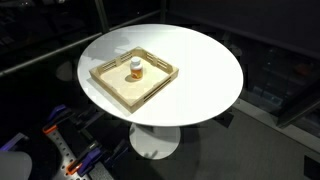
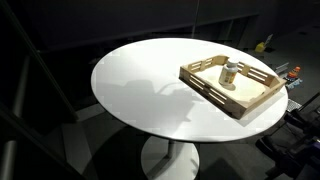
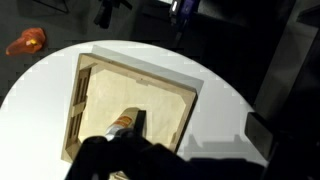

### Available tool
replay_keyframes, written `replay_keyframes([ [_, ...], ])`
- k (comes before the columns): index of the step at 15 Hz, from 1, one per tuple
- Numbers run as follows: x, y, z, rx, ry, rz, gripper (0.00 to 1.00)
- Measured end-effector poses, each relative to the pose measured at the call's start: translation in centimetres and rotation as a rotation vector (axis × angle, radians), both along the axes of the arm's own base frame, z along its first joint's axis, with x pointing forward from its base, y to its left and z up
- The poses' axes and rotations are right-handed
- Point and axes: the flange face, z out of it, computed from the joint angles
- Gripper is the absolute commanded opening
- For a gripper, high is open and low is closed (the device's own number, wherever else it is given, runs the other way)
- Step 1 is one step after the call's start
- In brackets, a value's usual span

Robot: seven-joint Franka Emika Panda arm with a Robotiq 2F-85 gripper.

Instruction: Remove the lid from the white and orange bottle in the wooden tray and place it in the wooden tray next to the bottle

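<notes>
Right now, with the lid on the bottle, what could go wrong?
The white and orange bottle stands unheld in the wooden tray; pulling the lid may lift or tip it. The lid is tiny, so a grasp could land on the body. The tray sits near the table edge; a shove might slide it.

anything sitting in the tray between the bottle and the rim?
No. In both exterior views only bare tray floor lies between the white and orange bottle and the rim of the wooden tray.
</notes>
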Motion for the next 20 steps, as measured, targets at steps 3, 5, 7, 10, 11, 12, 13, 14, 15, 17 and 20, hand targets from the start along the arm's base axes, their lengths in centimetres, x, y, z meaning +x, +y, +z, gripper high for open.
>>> replay_keyframes([
  [3,2.8,-0.6,-0.6,-0.005,-0.037,-0.060,1.00],
  [5,4.4,-1.3,-1.3,-0.005,-0.056,-0.106,1.00],
  [7,5.8,-2.3,-2.1,-0.003,-0.071,-0.159,1.00],
  [10,7.4,-4.4,-3.6,-0.005,-0.081,-0.243,1.00],
  [11,8.0,-5.2,-4.1,-0.007,-0.085,-0.273,1.00],
  [12,8.5,-6.0,-4.5,-0.007,-0.094,-0.303,1.00],
  [13,9.1,-6.9,-4.9,-0.008,-0.107,-0.334,1.00],
  [14,9.6,-7.7,-5.3,-0.008,-0.118,-0.364,1.00],
  [15,10.0,-8.5,-5.7,-0.007,-0.128,-0.391,1.00],
  [17,10.9,-9.9,-6.7,-0.002,-0.142,-0.441,1.00],
  [20,11.4,-10.8,-7.5,0.001,-0.143,-0.473,1.00],
])
